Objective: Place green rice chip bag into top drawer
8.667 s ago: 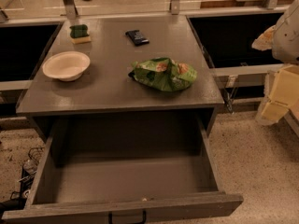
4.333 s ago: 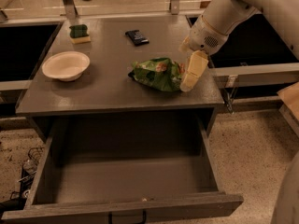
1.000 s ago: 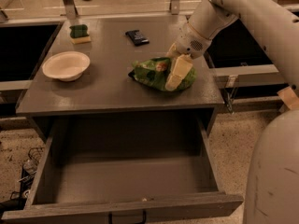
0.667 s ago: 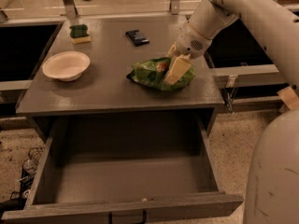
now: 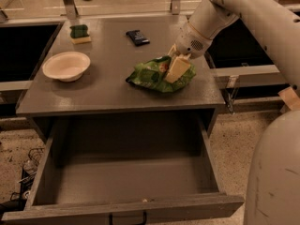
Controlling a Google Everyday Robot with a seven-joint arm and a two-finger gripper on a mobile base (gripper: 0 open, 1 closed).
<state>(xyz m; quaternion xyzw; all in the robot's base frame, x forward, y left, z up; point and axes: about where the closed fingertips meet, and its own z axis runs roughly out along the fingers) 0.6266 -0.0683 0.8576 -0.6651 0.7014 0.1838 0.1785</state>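
Note:
The green rice chip bag (image 5: 149, 75) lies crumpled on the grey table (image 5: 108, 93), near its front right. My gripper (image 5: 176, 68) comes down from the upper right and is pressed onto the bag's right half, covering part of it. The bag still rests on the table top. The top drawer (image 5: 211, 172) stands pulled out below the table's front edge, its inside bare, with a dark handle (image 5: 127, 218) at the middle of its front.
A white bowl (image 5: 66, 65) sits at the table's left. A green-topped sponge (image 5: 80, 33) is at the back left and a small dark packet (image 5: 138, 37) at the back middle. My white arm (image 5: 243, 8) and body (image 5: 276, 172) fill the right side.
The gripper has closed on the bag. The bag has been pushed slightly left and looks more crumpled. The drawer has not moved.

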